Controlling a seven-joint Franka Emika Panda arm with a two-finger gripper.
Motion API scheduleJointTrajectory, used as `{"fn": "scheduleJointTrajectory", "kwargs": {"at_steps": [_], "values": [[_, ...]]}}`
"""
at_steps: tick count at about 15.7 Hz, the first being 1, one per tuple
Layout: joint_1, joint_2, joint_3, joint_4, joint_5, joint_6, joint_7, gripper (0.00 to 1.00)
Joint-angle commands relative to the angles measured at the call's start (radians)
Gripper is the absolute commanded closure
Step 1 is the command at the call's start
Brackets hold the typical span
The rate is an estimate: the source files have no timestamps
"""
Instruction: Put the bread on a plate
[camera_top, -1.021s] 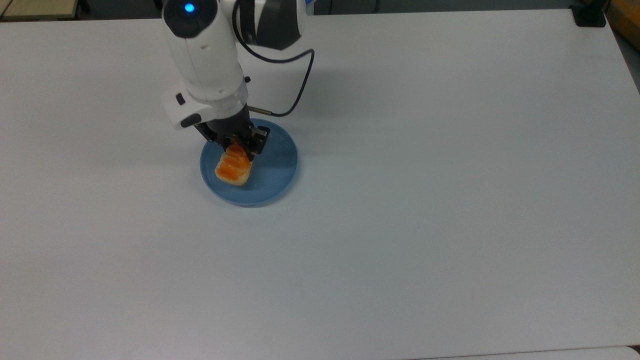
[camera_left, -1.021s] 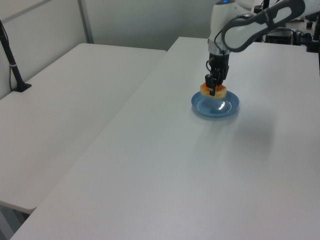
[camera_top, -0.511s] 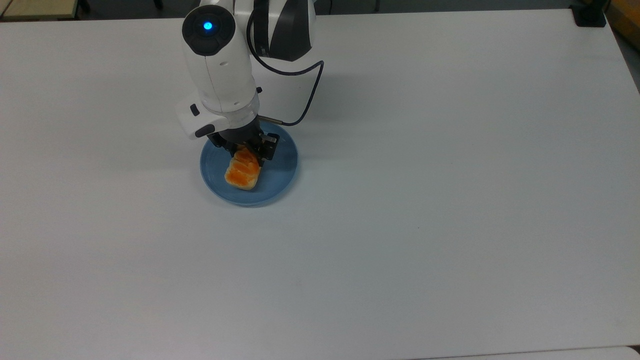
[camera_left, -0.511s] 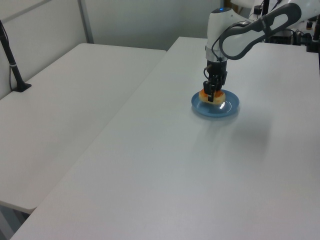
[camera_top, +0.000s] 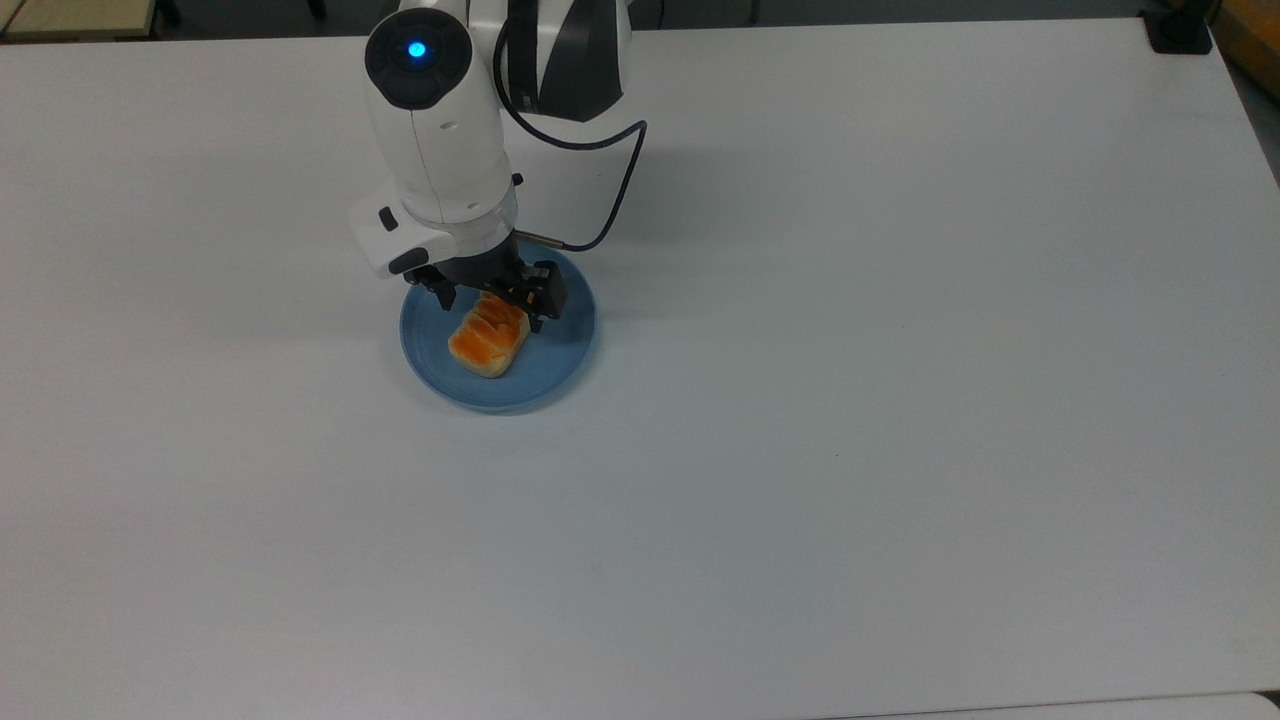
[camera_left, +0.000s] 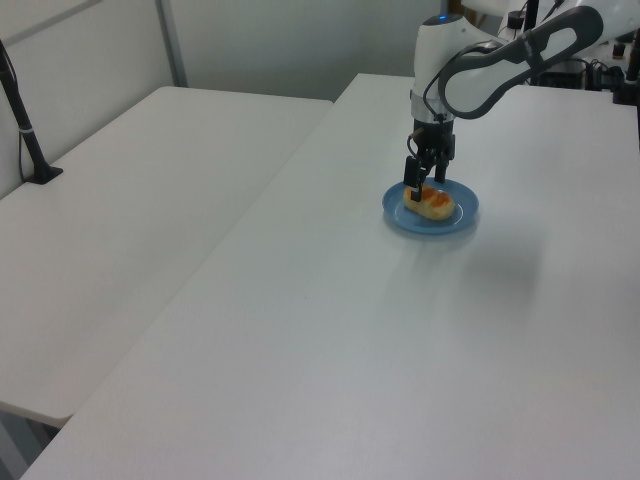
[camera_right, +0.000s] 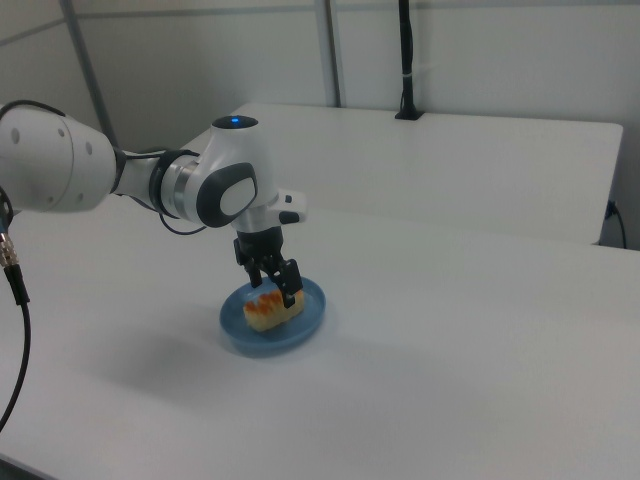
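Now the bread (camera_top: 489, 338) lies on the plate (camera_top: 560, 350), slightly toward nine o'clock of centre in the top view; the gripper (camera_top: 494, 292) straddles its twelve o'clock end, spread wide; release looks done; next, a straight lift clear.

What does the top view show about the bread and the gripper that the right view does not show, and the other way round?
Top view: the bread lies inside the plate rim, its orange top mostly seen, with one finger on each side of its far end. Right view: the bread's pale side wall resting on the plate, and a second table behind. Both: the gripper is open over the bread, on a white table.
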Motion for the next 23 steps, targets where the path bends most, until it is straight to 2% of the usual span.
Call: {"fn": "scheduleJointTrajectory", "kwargs": {"at_steps": [1, 9, 13, 18, 23], "values": [[-0.018, -0.091, -0.003, 0.0, -0.022, -0.087, 0.012, 0.0], [-0.092, -0.286, -0.003, 0.195, -0.025, -0.568, -0.183, 0.0], [-0.095, -0.36, -0.003, 0.204, -0.027, -0.58, -0.223, 0.0], [-0.082, -0.377, -0.014, 0.208, -0.028, -0.576, -0.238, 0.0], [-0.082, -0.363, -0.014, 0.201, -0.03, -0.566, -0.391, 0.0]]}}
